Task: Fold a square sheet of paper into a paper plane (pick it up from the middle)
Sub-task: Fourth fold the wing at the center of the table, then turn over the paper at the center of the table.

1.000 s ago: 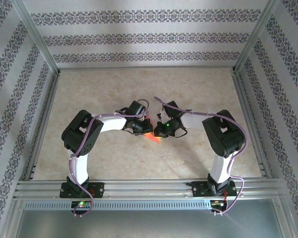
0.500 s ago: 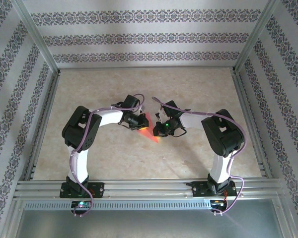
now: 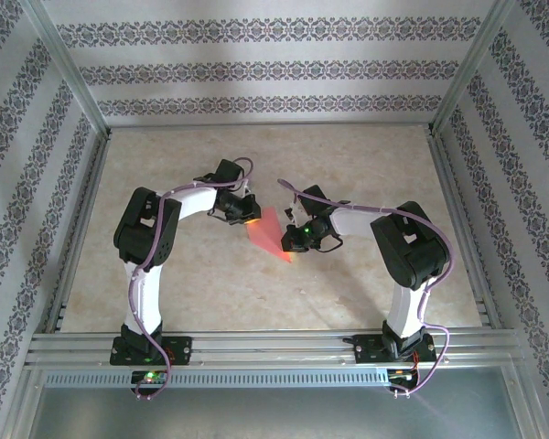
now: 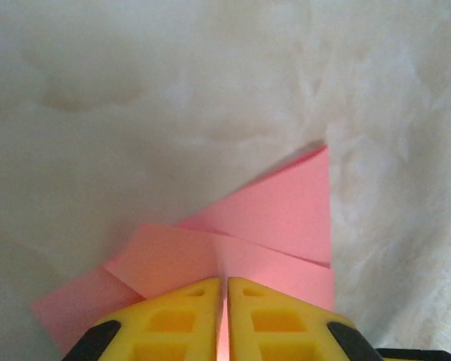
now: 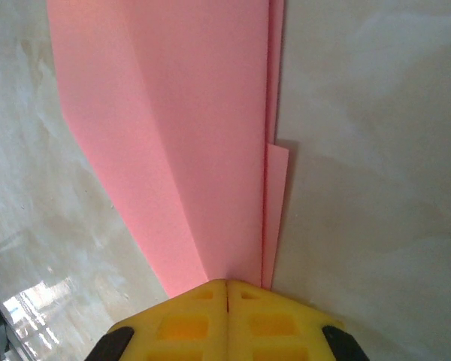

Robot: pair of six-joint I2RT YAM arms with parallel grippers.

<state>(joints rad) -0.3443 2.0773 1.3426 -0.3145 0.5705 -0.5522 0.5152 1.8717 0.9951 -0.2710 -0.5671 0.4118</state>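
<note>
The square sheet of paper (image 3: 268,234) is pink and folded into a narrow pointed shape with a centre crease, lying low over the table middle. My left gripper (image 3: 248,216) is at its back-left end. In the left wrist view the yellow fingers (image 4: 188,316) stand nearly together at the gripper's tip (image 4: 226,282), pink showing in the thin slit, with folded flaps of the paper (image 4: 286,218) spreading ahead. My right gripper (image 3: 291,241) is at the near-right end. Its tips (image 5: 227,284) are pressed together where the paper (image 5: 195,135) runs in under them.
A beige marbled tabletop (image 3: 366,165) is framed by aluminium rails (image 3: 256,343) and patterned walls. Both arms bend inward so that their wrists nearly meet at the middle. Open tabletop lies behind and to both sides.
My left gripper has drawn back and to the left, away from the right one, and more of the pink paper now shows between them. The right arm has stayed put.
</note>
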